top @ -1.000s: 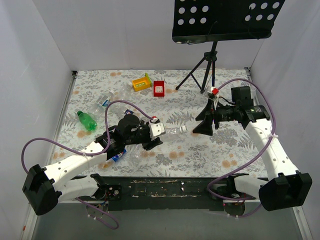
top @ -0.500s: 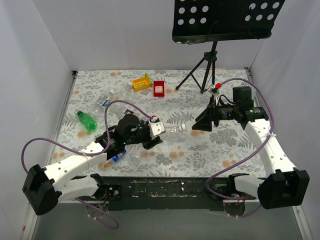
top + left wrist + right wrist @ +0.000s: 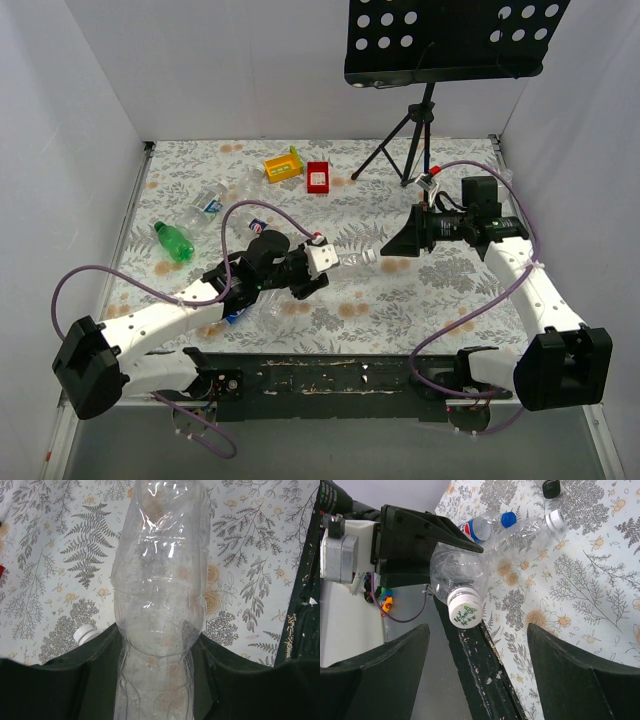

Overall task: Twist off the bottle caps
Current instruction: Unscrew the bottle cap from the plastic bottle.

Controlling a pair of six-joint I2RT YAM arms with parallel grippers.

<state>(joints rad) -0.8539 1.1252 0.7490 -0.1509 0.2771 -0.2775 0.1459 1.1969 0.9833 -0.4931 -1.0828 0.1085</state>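
My left gripper (image 3: pixel 325 266) is shut on a clear plastic bottle (image 3: pixel 350 261) and holds it level above the table, neck to the right. In the left wrist view the black jaws (image 3: pixel 157 650) clamp the bottle's body (image 3: pixel 160 575). Its whitish cap with green print (image 3: pixel 464 611) faces my right gripper (image 3: pixel 477 672), which is open and empty, fingers wide on either side, a short way off the cap. In the top view the right gripper (image 3: pixel 398 243) stands just right of the cap (image 3: pixel 370 257).
A blue-capped, blue-labelled bottle (image 3: pixel 485 526) and a clear white-capped bottle (image 3: pixel 530 527) lie under the left arm. A green bottle (image 3: pixel 172 240) and clear bottles (image 3: pixel 205 203) lie far left. Yellow tray (image 3: pixel 283 165), red tray (image 3: pixel 318 177) and a tripod stand (image 3: pixel 408 145) are at the back.
My left arm has pushed the held bottle slightly right and away. My right gripper has turned almost on the spot, still open.
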